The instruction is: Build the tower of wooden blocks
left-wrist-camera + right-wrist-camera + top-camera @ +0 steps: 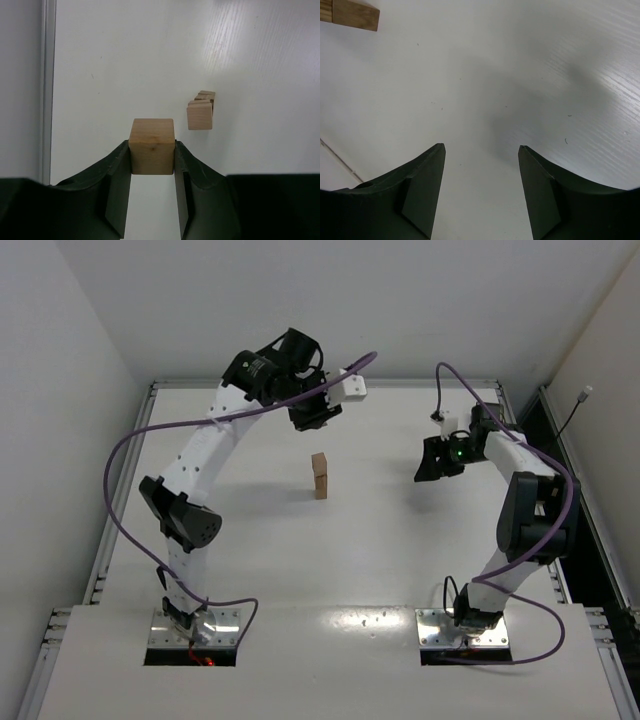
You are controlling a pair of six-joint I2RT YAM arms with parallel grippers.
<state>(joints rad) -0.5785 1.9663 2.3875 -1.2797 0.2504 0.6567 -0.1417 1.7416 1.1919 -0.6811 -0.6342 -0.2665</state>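
Top view: the tower (320, 476) stood upright near the middle of the table (400, 570), one block wide. L arm (200, 455) arched over the far-left part of the table, w/ its L jaws up beyond the tower, toward the far edge. R arm (530, 510) reached in from the right, w/ its R jaws well apart from the tower, on the right side.

L wrist view: L jaws were clenched on one wood block (152, 146), a light-brown cube pinched on both sides, its top & front faces showing. The tower (201, 112) sat ahead & to the right of the cube, not touching it, seen from above. Couldn't count its blocks from here.

R wrist view: R jaws were released, standing apart w/ bare table showing between them. A brown wood piece (350, 14) lay at the top-left corner, cut by the frame edge. Couldn't tell if it was part of the tower.
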